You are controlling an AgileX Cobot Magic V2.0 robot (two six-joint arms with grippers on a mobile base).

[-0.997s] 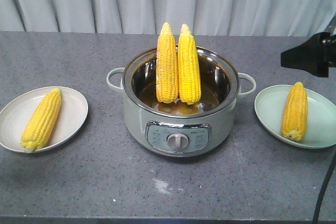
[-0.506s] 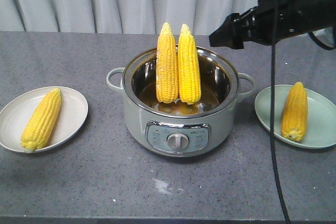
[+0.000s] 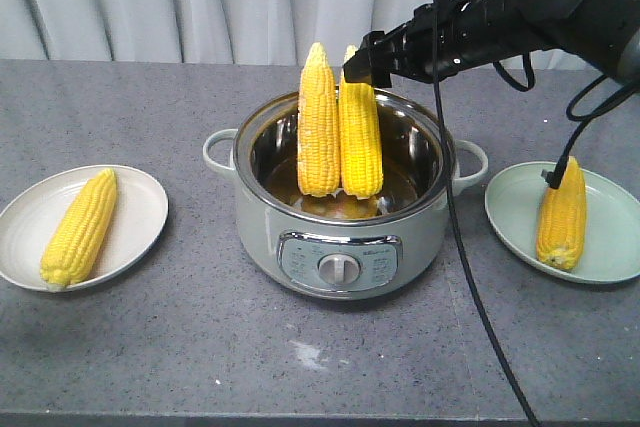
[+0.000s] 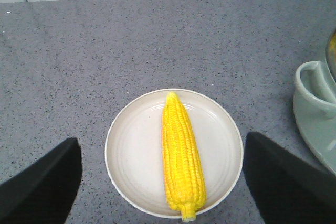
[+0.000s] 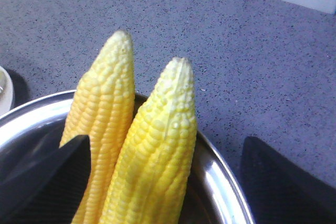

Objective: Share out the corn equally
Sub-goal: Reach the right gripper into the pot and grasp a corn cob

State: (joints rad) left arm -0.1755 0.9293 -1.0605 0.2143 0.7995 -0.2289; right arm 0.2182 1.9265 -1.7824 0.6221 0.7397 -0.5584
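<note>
Two cobs of corn stand upright side by side in the steel pot (image 3: pixel 340 237), the left cob (image 3: pixel 318 127) and the right cob (image 3: pixel 360 137). My right gripper (image 3: pixel 362 65) hovers at the right cob's tip. In the right wrist view it (image 5: pixel 168 139) is open, with that cob (image 5: pixel 157 150) between the two black fingers (image 5: pixel 47 177) and not pinched. A third cob (image 3: pixel 80 227) lies on the cream plate (image 3: pixel 135 212) and another (image 3: pixel 562 212) on the pale green plate (image 3: pixel 610 237). My left gripper (image 4: pixel 163 139) is open above the cream plate's cob (image 4: pixel 181 156).
The pot has side handles (image 4: pixel 315 87) and a control knob (image 3: pixel 340 269) on its front. A black cable (image 3: pixel 470 277) hangs from the right arm across the pot's right side. Grey curtains close off the back of the speckled counter (image 3: pixel 200 347).
My right arm has swung in from the far right and come down over the pot to the right cob's tip. No cob has moved.
</note>
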